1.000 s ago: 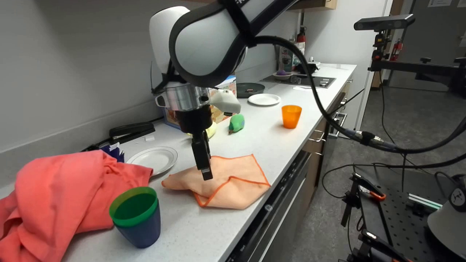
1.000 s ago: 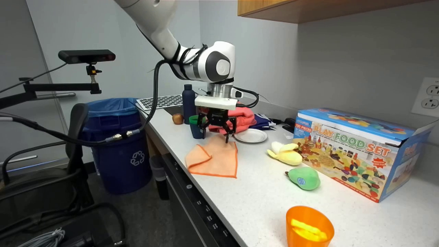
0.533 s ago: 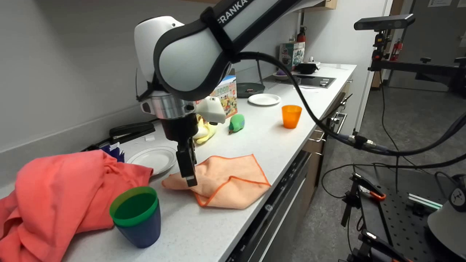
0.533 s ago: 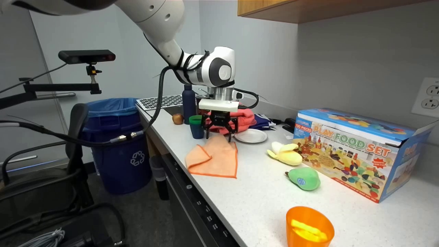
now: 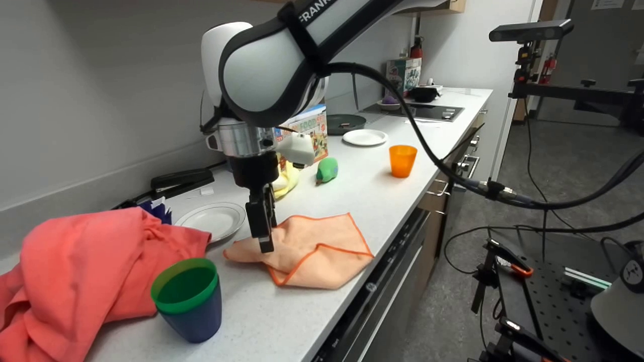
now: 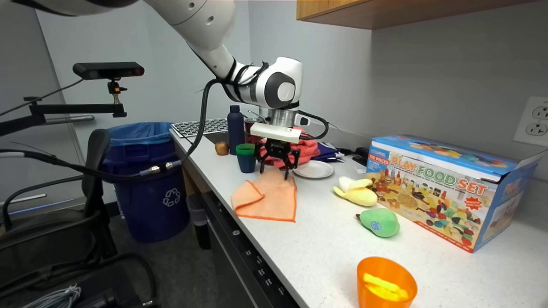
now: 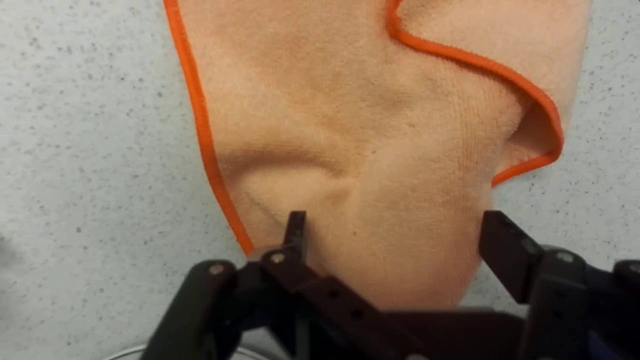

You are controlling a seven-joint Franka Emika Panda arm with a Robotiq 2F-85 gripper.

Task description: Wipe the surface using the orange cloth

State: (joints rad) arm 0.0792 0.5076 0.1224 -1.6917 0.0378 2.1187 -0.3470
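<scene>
We find the orange cloth [image 5: 322, 266] lying rumpled on the speckled pale desk [image 6: 325, 244], a darker orange hem along its edges and a flap folded over on the side by the desk's front edge. Over its end near the white plate [image 5: 214, 221] hangs the gripper [image 6: 274, 174], pointing down, with its jaws wide apart; in the wrist view we see the cloth fill the gap between them (whether the tips touch the fabric, we cannot tell). In an exterior view the plate lies to the left of the cloth and farther back, and a big salmon-pink cloth [image 5: 90, 271] is heaped at the left, with a green-rimmed blue cup [image 5: 196, 314] standing near, just to its right. In an exterior view we have a peeled toy banana [image 6: 357, 194] by the left end of the PLAY FOOD SET box [image 6: 432, 196], a green toy pear [image 6: 379, 222] just nearer, and nearest of all an orange cup [image 6: 387, 266] holding yellow sticks [image 6: 383, 288]. Beyond the jaws there we make out a dark blue bottle [image 6: 236, 130], and a blue recycling bin [image 6: 150, 192] stands at the left; a power outlet [image 6: 537, 119] is at the right. In an exterior view the far stretch of the desk carries a second white plate [image 5: 365, 138], a dark pan [image 5: 346, 125] and a black cooktop [image 5: 450, 113].
</scene>
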